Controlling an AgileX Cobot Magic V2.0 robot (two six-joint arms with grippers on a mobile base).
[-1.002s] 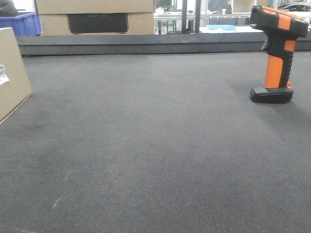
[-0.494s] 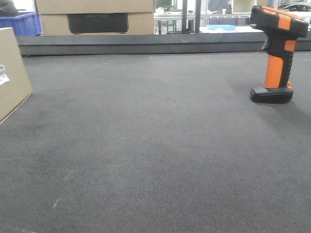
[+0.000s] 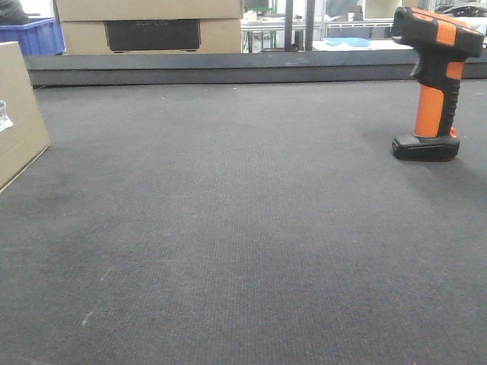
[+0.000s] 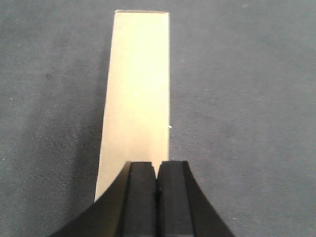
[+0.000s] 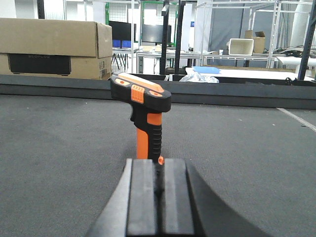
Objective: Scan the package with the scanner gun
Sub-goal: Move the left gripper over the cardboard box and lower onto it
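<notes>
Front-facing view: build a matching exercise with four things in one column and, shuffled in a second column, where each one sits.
Things
1. scanner gun
2. package
3. large box with a dark panel
4. blue crate

Places
A. on the mat, cut off by the left edge of the picture
B. top left corner, behind the ledge
C. upright on its flat base, far right of the mat
D. behind the ledge, at the top, left of centre

Pairs: 1-C, 2-A, 3-D, 4-B
</notes>
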